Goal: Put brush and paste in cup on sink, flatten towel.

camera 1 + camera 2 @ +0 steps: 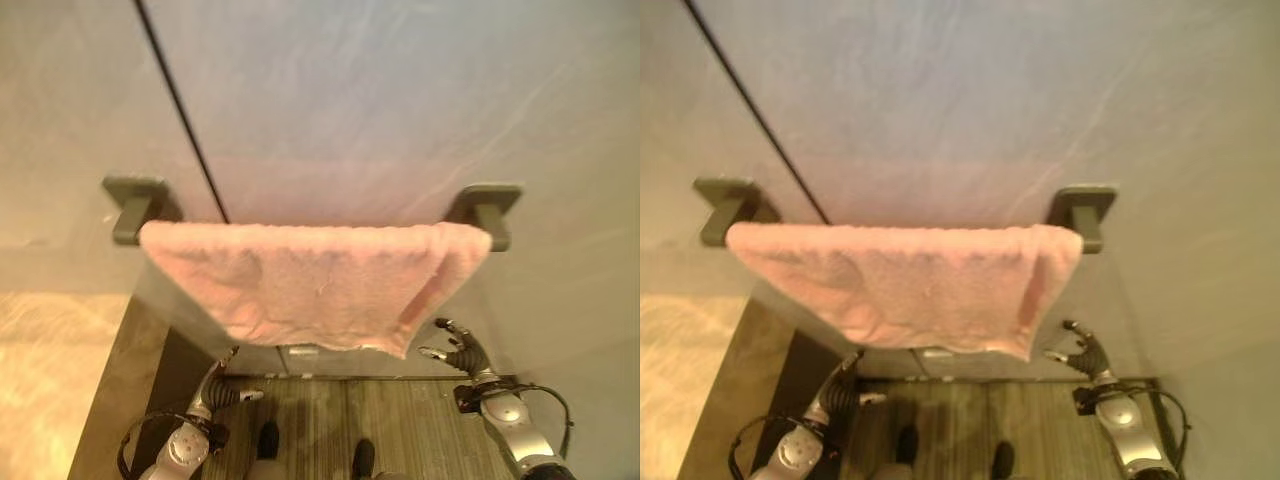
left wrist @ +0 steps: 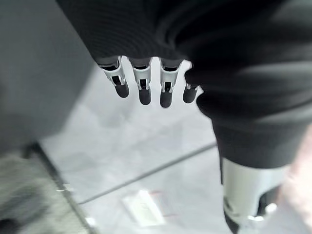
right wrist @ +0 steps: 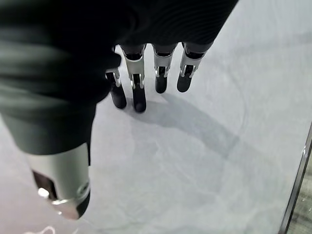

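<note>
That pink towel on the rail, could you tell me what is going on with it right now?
Nothing is holding it. The pink towel hangs over the wall rail, bunched and folded over at its right end, so not yet flat. The left hand and right hand hang below it, fingers relaxed and empty.

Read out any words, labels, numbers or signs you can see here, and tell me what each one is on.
None can be read.
The pink towel, its bar mounts and the wall carry no text.
A small pale label low on the wall, seen in the left wrist view, is too blurred to read.
</note>
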`<state>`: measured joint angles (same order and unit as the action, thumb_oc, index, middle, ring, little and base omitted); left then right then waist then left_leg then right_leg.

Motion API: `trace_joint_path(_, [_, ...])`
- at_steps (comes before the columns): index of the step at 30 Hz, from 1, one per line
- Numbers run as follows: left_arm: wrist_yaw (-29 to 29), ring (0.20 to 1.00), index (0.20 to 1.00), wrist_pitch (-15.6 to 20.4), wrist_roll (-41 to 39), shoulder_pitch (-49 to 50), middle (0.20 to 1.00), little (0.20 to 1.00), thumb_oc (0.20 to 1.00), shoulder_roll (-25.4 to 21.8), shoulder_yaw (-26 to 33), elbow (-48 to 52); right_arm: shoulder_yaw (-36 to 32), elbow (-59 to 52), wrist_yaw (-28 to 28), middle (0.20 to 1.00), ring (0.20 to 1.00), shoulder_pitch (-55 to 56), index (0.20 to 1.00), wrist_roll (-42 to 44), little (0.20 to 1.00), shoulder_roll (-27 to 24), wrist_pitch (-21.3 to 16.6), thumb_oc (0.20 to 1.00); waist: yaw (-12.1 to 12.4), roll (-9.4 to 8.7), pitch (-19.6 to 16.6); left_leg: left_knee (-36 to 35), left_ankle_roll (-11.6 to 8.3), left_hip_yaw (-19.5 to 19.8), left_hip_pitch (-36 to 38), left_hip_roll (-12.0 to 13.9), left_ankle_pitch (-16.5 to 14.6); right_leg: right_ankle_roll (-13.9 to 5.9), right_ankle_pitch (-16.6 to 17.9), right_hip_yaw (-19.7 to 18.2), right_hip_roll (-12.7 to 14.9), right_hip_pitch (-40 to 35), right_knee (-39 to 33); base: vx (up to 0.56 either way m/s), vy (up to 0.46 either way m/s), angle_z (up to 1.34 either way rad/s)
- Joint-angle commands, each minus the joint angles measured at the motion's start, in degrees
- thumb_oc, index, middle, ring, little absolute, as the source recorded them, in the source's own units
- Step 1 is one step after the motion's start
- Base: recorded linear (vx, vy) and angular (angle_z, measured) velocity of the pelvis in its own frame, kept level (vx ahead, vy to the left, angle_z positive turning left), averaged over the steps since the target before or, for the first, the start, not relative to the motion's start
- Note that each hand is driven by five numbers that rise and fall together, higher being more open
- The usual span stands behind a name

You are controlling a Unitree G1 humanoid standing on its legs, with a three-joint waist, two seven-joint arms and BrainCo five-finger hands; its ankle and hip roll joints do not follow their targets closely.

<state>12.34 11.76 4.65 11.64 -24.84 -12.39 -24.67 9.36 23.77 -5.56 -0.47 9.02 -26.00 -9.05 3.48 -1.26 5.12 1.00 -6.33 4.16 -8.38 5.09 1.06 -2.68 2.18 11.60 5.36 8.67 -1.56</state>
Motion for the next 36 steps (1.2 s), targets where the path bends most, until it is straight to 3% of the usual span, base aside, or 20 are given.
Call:
trace_joint_path(1, [1.4, 1.0, 1.0, 2.97, -1.67, -1.77, 1.0, 1.0, 1.0, -3.71, 2.55, 2.94, -1.2, -5.11, 0.99, 1.0, 1.0, -0.71, 1.0, 3.64, 1.0, -0.4, -3.63, 1.0, -0.69, -1.49, -1.14, -1.03, 1.91, -1.36, 2.57, -1.66, -1.3, -4.65, -2.34, 0.91, 1.45, -3.03, 3.91, 0.05, 0.047, -0.35])
trace_joint_path(6, [-0.25, 1.0, 1.0, 3.23, -2.57, 0.07, 1.0, 1.0, 1.0, -5.58, 4.3, 4.84, -1.88, -6.72, 2.5, 1.0, 1.0, -1.02, 1.0, 5.94, 1.0, -1.48, -3.45, 1.0, -0.63, -1.41, -2.33, -1.63, 2.45, -2.55, 4.48, -2.24, -2.04, -4.86, -2.17, 0.2, 2.3, -4.91, 3.25, 0.05, 0.068, -0.08])
trace_joint_path(14, [-4.5, 1.0, 1.0, 4.29, -11.44, -1.15, 1.0, 1.0, 1.0, -11.04, 7.5, 9.87, 0.5, -8.81, 5.55, 1.0, 1.0, -7.1, 1.0, 11.07, 1.0, -4.97, -2.53, 1.0, -0.66, -0.48, -3.57, -4.54, 2.49, -4.34, 7.2, -2.47, -1.48, -5.46, -1.24, -1.31, 3.19, -5.95, 1.4, -0.01, 0.047, -0.11])
trace_joint_path(19, [-9.18, 1.0, 1.0, 4.36, -21.24, -5.7, 1.0, 1.0, 1.0, -12.78, 6.95, 14.1, 6.28, -12.55, 10.51, 1.0, 1.0, -12.35, 1.0, 19.13, 1.0, -7.43, -0.55, 1.0, -0.96, -0.26, -4.18, -5.77, 2.12, -5.46, 8.0, -2.23, -0.69, -5.75, 0.13, -2.16, 3.31, -6.45, -0.63, -0.02, 0.0, -0.09])
trace_joint_path(27, [-12.67, 1.0, 1.0, 3.74, -25.84, -9.66, 1.0, 1.0, 1.0, -12.64, 3.93, 18.86, 14.79, -18.16, 17.25, 1.0, 1.0, -17.69, 1.0, 28.96, 1.0, -10.09, 2.59, 1.0, -1.29, -0.82, -4.92, -6.0, 1.84, -5.96, 8.7, -1.8, -0.61, -5.74, 0.71, -2.73, 3.08, -7.61, -2.1, 0.0, -0.001, -0.04])
trace_joint_path(32, [-12.31, 1.0, 1.0, 3.28, -25.8, -11.75, 1.0, 1.0, 1.0, -12.46, 2.28, 18.84, 17.38, -18.07, 16.24, 1.0, 1.0, -21.16, 1.0, 28.6, 1.0, -8.04, 3.0, 1.0, -1.16, -1.02, -5.06, -6.0, 1.85, -6.2, 9.06, -1.61, -0.63, -5.8, 0.91, -3.05, 3.04, -7.81, -2.2, 0.0, 0.0, 0.0])
trace_joint_path(34, [-11.27, 1.0, 1.0, 2.04, -24.95, -12.82, 1.0, 1.0, 1.0, -12.11, 2.0, 17.7, 18.36, -17.27, 11.8, 1.0, 1.0, -25.34, 1.0, 16.76, 1.0, -4.86, 3.2, 1.0, -1.31, -1.19, -5.52, -6.0, 2.0, -6.9, 9.5, -1.45, -0.81, -5.88, 1.14, -3.69, 2.97, -8.01, -2.32, -0.01, 0.009, -0.04])
trace_joint_path(36, [-10.53, 1.0, 1.0, 1.39, -24.43, -13.45, 1.0, 1.0, 1.0, -11.47, 1.83, 16.87, 18.41, -16.74, 10.47, 1.0, 1.0, -26.37, 1.0, 11.52, 1.0, -3.26, 3.33, 1.0, -1.4, -1.2, -5.57, -6.0, 2.15, -7.0, 9.61, -1.44, -0.86, -5.82, 1.1, -3.9, 2.93, -7.98, -2.19, -0.02, 0.015, -0.21])
